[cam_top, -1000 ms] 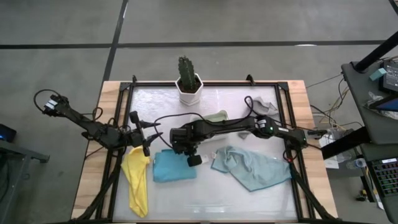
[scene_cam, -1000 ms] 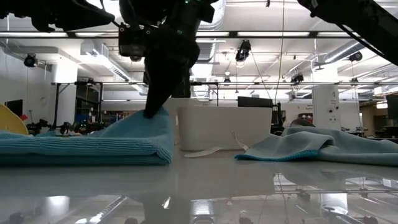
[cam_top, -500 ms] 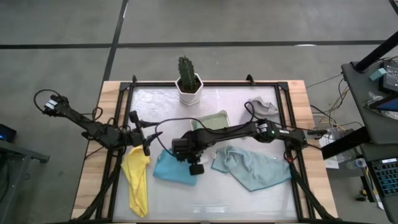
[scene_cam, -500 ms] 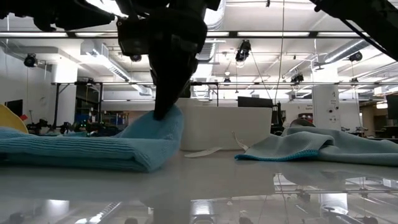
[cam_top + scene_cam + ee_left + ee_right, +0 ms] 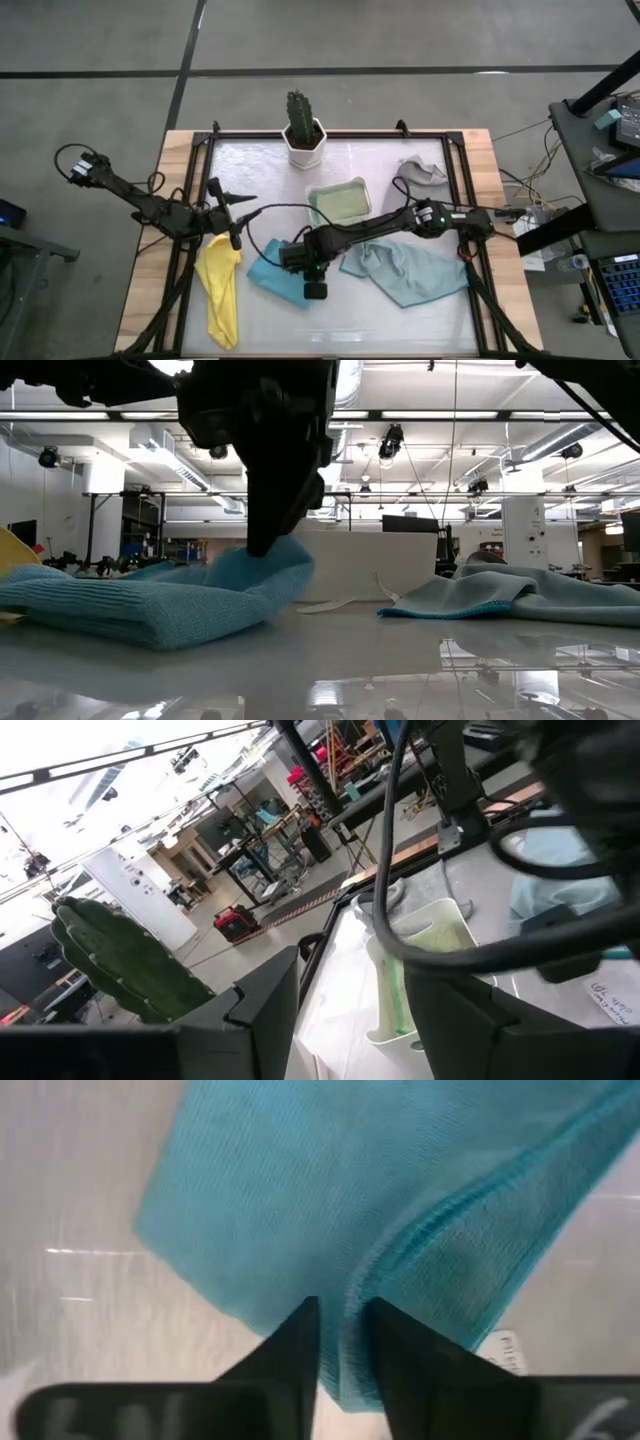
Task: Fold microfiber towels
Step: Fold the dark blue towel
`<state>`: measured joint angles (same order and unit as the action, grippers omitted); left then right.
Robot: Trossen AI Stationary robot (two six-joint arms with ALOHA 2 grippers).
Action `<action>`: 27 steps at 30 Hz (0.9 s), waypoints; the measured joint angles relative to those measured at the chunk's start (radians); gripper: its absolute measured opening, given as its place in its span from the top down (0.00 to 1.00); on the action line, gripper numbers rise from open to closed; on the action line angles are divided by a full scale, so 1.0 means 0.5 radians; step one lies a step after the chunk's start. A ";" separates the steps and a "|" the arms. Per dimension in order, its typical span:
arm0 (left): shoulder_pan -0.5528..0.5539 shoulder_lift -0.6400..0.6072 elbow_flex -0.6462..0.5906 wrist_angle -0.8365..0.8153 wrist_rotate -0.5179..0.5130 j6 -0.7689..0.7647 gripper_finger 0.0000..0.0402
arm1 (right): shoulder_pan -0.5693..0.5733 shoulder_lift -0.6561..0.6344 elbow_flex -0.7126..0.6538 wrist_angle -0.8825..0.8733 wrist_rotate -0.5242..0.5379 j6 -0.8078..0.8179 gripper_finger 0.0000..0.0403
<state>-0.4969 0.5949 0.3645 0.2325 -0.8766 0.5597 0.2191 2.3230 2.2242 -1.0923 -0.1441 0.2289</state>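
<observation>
Grey concrete floor [image 5: 400, 35] surrounds the wooden table [image 5: 140, 300], while beyond it stretches a bright workshop of ceiling lights [image 5: 390, 445], ducts and benches.

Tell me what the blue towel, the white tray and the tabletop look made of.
Blue towel: soft knitted microfibre, judging by its fine ribbed rows and limp, rounded fold.
White tray: probably matte plastic, with thin, even, rigid walls.
Tabletop: a hard glossy sheet, perhaps acrylic or laminate, since it mirrors the ceiling lights.
</observation>
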 joint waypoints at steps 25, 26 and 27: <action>0.000 0.094 -0.020 0.096 -0.004 -0.006 0.59 | 0.063 -0.018 -0.118 -0.132 0.345 -0.134 0.97; 0.000 0.093 -0.020 0.097 -0.008 -0.006 0.59 | 0.063 -0.039 -0.118 -0.163 0.345 -0.134 0.97; 0.000 0.092 -0.020 0.098 -0.009 -0.006 0.59 | 0.063 -0.065 -0.118 -0.196 0.347 -0.131 0.98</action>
<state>-0.4969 0.6411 0.3546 0.2813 -0.8813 0.5568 0.2508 2.2904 2.1654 -1.1901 0.0292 0.1631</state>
